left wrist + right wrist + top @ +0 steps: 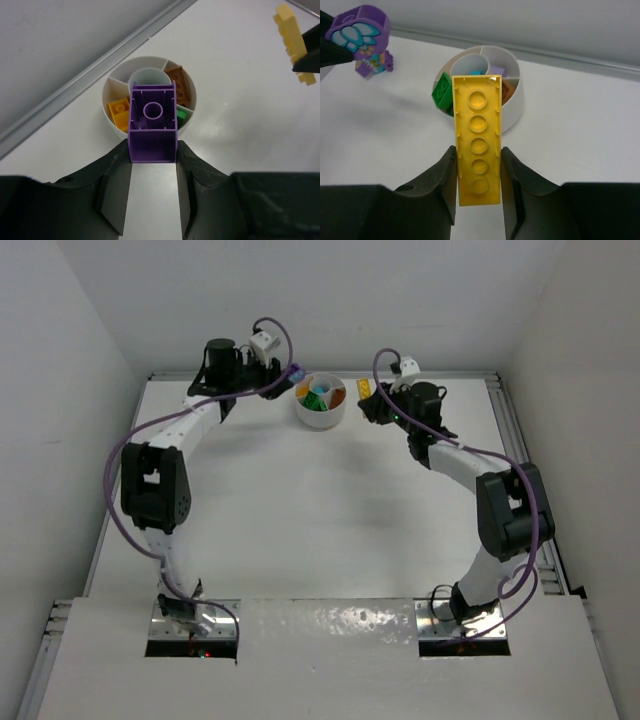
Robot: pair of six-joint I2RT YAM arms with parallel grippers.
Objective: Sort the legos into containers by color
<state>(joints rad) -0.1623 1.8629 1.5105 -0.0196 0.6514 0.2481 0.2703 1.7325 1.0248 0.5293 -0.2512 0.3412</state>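
The round white dish stands at the back of the table, with a central well and curved sections. It holds orange, brown and green legos. My left gripper is shut on a purple lego, hanging just left of the dish. My right gripper is shut on a long yellow lego, just right of the dish. From above, the purple lego and the yellow lego flank the dish.
A raised metal rail runs along the table's back edge, close behind the dish. White walls enclose the table at the back and both sides. Both arms reach inward from the near edge toward the dish.
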